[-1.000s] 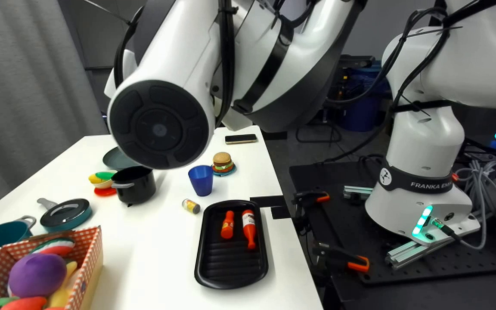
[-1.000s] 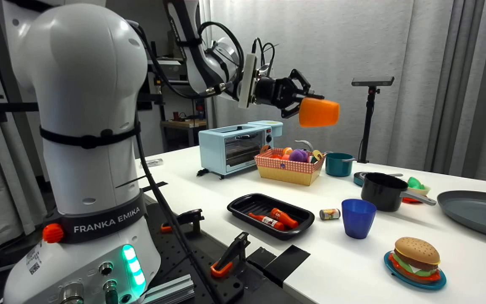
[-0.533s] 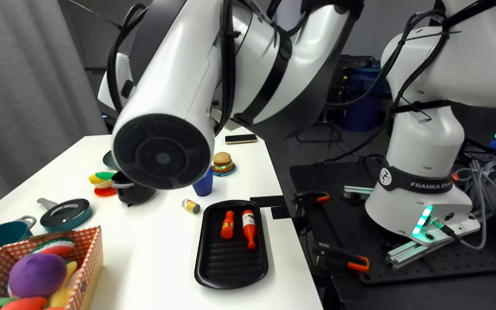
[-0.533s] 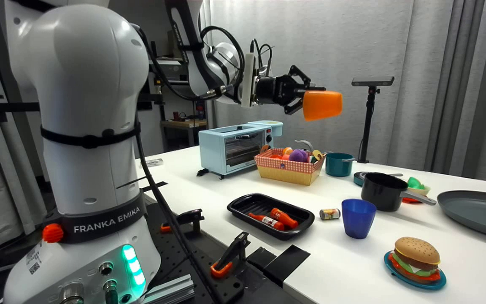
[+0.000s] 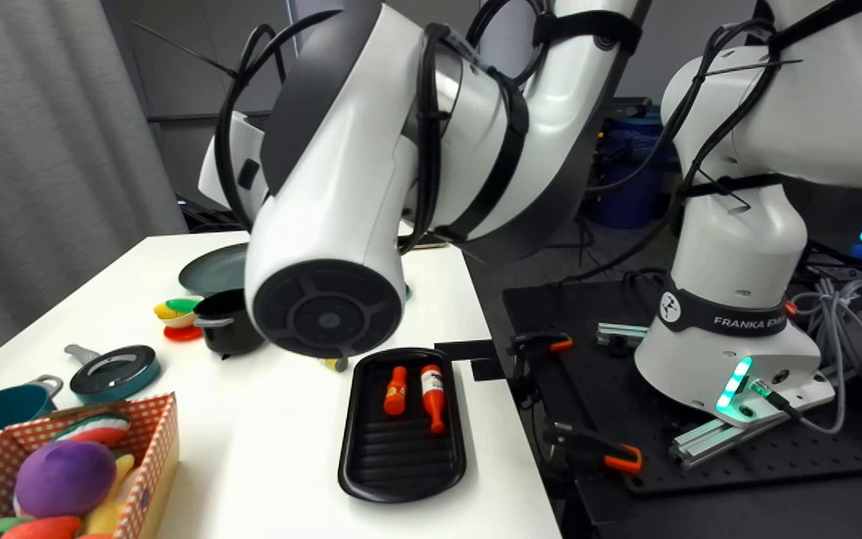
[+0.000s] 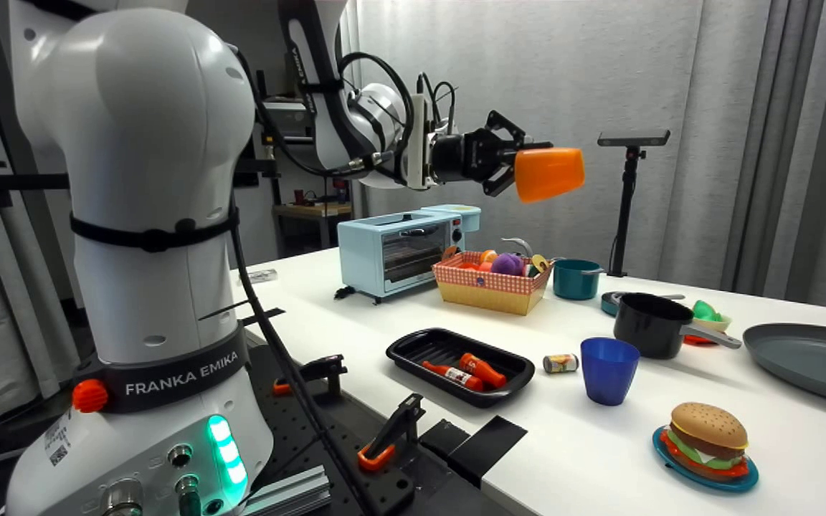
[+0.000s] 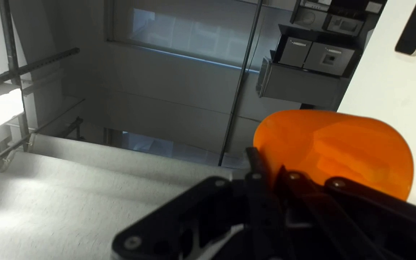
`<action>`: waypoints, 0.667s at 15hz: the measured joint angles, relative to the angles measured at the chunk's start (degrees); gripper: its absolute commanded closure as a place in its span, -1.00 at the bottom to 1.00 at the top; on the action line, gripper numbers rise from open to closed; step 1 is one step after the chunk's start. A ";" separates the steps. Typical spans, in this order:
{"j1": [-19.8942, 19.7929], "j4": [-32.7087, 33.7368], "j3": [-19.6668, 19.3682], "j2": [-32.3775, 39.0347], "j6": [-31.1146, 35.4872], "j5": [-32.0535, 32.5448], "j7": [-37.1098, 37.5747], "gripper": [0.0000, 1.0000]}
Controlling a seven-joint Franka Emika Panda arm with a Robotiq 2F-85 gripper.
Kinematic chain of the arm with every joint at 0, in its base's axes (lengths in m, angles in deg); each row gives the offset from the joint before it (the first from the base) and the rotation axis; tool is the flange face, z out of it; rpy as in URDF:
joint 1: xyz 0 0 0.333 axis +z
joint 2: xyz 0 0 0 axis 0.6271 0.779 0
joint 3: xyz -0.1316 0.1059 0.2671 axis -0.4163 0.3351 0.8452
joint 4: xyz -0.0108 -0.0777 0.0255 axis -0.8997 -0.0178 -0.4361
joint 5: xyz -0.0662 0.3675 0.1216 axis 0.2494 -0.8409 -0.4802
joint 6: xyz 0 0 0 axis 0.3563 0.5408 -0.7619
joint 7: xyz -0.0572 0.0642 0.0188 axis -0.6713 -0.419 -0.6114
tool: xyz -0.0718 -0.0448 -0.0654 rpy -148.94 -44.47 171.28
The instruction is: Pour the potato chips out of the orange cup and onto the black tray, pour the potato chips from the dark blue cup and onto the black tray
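Two red bottles (image 6: pixel 483 370) lie in the black tray (image 6: pixel 431 349) on the table (image 6: pixel 599 448); going right in an exterior view, the jaws pinch the orange cup (image 6: pixel 549 174), tilted on its side in the air, and the dark blue cup (image 6: pixel 608 373) stands upright. In an exterior view where the arm (image 5: pixel 334 217) crosses in front, both cups are hidden; a second ago the blue one showed there, and the orange one hung lower.
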 measured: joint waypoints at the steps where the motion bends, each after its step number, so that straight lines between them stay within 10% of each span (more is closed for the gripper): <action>1: 0.08 -0.50 0.01 0.02 -0.56 0.06 0.33 0.96; 10: 1.19 -3.08 0.38 0.77 -5.56 5.11 0.96 0.96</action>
